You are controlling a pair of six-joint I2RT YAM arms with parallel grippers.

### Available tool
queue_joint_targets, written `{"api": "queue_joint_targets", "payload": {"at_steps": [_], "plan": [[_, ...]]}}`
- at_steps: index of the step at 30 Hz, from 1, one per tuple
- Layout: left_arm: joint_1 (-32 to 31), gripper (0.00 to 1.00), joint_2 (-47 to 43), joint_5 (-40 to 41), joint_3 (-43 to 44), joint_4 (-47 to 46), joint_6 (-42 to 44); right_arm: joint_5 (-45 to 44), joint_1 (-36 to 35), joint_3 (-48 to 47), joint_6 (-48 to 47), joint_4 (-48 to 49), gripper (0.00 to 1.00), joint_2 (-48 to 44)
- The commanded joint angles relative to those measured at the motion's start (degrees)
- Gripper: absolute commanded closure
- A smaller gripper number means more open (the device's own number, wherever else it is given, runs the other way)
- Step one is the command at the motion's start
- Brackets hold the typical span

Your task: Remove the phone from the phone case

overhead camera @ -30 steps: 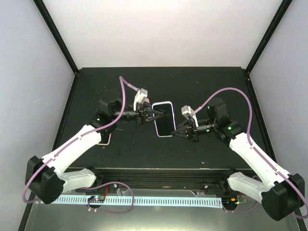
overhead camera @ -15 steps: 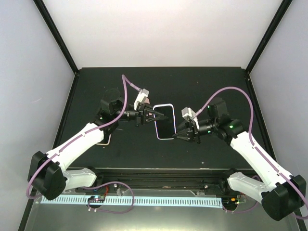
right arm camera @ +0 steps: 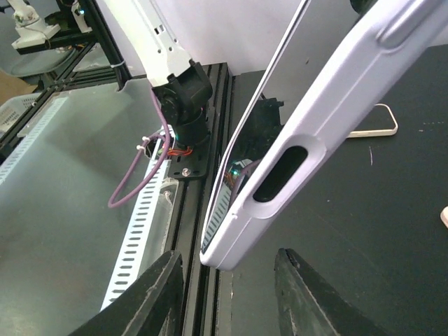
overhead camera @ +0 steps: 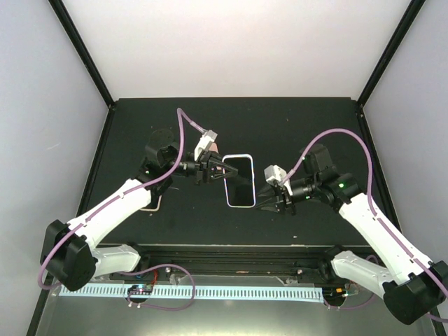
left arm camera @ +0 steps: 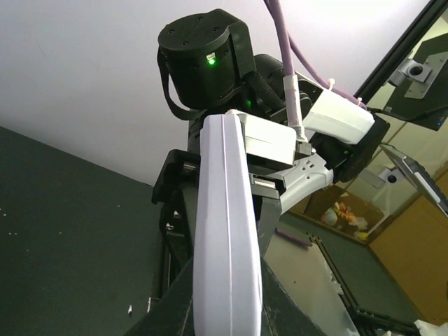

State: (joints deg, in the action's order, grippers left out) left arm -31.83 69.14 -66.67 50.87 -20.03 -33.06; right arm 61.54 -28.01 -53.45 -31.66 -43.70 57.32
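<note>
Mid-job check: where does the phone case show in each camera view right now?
Top external: phone case at the centre of the picture, screen up.
Left wrist: phone case edge-on, a white band rising from bottom centre.
Right wrist: phone case slanting from the top right down to lower centre.
Shared landmark: the black table.

My left arm (overhead camera: 115, 210) and right arm (overhead camera: 381, 234) wear smooth white shells over the long links, with round black housings at the joints. A purple cable (left arm camera: 280, 31) loops along each one to a white camera block (overhead camera: 205, 138) at the wrist. A green light (left arm camera: 211, 60) glows on a black motor housing. My right gripper (overhead camera: 260, 202) has black, tapered fingers (right arm camera: 157, 297).
</note>
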Motion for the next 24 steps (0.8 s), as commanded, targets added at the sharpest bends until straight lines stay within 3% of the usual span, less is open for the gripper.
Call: {"api": "queue_joint_targets", "payload": {"at_steps": [1, 5, 9, 14, 24], "plan": [[-0.22, 0.98, -0.25, -2.67, 1.21, -5.50, -2.00, -0.94, -0.94, -0.76, -2.03, -0.73, 0.65, 0.09], [-0.91, 0.98, 0.20, -3.29, 1.13, -6.01, -2.47, -0.98, -1.17, -0.97, -3.14, -0.75, 0.73, 0.35], [-1.62, 0.98, 0.79, -3.63, 1.29, -5.69, -2.36, -0.70, -1.36, -1.38, -3.06, -0.70, 0.74, 1.04], [-1.77, 0.98, 0.90, -3.71, 1.34, -5.11, -1.84, 0.78, -1.60, -2.07, -4.83, -2.72, 0.68, 1.25], [-2.72, 0.99, 1.74, -5.92, 2.05, -4.84, -2.91, -2.83, -2.12, -2.79, -9.30, -3.67, 0.87, 1.43]]}}
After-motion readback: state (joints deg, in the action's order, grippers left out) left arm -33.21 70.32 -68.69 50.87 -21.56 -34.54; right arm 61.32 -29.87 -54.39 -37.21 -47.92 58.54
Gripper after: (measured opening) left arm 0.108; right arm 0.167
